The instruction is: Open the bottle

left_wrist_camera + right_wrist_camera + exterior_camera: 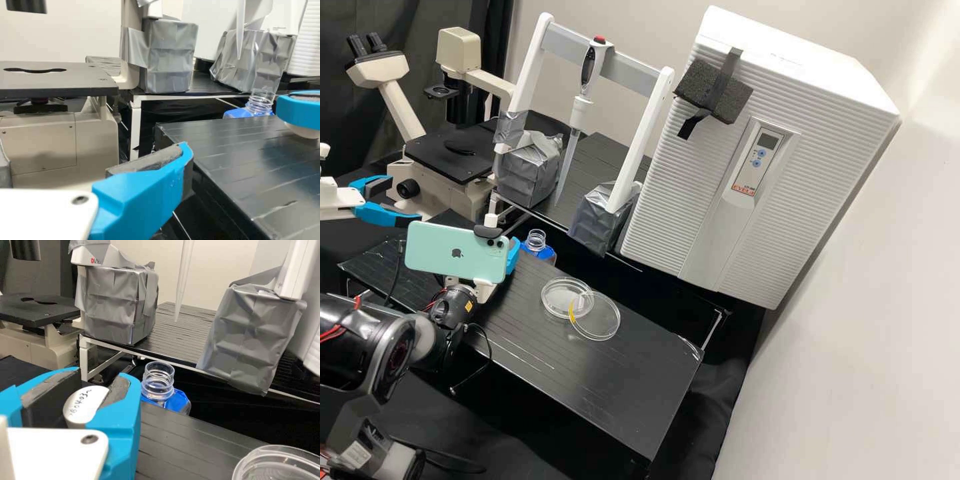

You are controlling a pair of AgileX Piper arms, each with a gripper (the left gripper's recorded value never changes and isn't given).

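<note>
The clear bottle (pixel 537 245) of blue liquid stands upright at the back edge of the black platform (pixel 600 380), its threaded neck (pixel 159 379) uncapped. My right gripper (pixel 80 387) sits just beside it and is shut on the white cap (pixel 86 406). In the high view a mint phone hides most of this gripper (pixel 513 255). My left gripper (pixel 377 199) hangs open and empty at the far left, beside the microscope. One of its fingers (pixel 145 192) shows in the left wrist view, which looks across at the bottle (pixel 260 102) and the right gripper's blue finger (pixel 300 111).
Two clear petri dishes (pixel 581 308) lie mid-platform, right of the bottle. A pipette (pixel 577 127) hangs from a white stand with tape-wrapped feet (pixel 527 167) behind it. The microscope (pixel 433 160) stands back left, a large white machine (pixel 753 153) at the right. The phone (pixel 457 252) sits on a mount.
</note>
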